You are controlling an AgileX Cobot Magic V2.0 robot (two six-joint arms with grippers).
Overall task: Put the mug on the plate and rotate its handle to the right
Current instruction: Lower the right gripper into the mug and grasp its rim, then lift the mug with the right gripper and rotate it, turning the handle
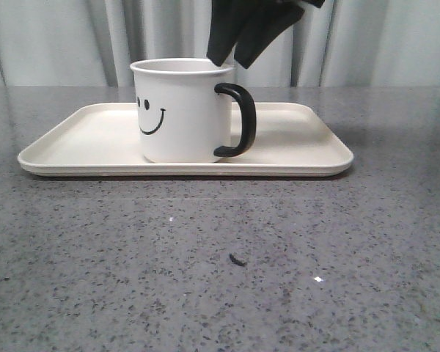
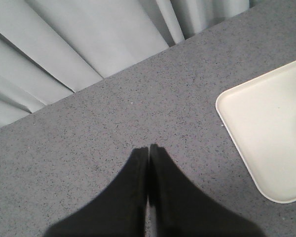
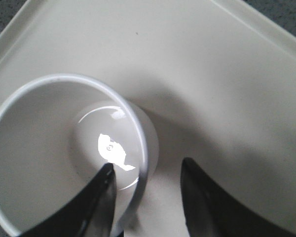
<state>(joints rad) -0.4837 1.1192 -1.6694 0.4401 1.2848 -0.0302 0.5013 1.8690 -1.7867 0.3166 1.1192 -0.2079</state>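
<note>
Bright even light; glare spot inside mug (image 3: 113, 153); soft shadow on plate (image 3: 227, 89); wrist views slightly blurred.

No readable text, brand, label or number anywhere in the three views. Only one printed sign: a black smiley face, two dot eyes above a curved mouth, on the white side of the mug (image 1: 183, 110).

Low front view across the plate (image 1: 95, 125); both wrist views steeply downward, sharing that plate.
</note>
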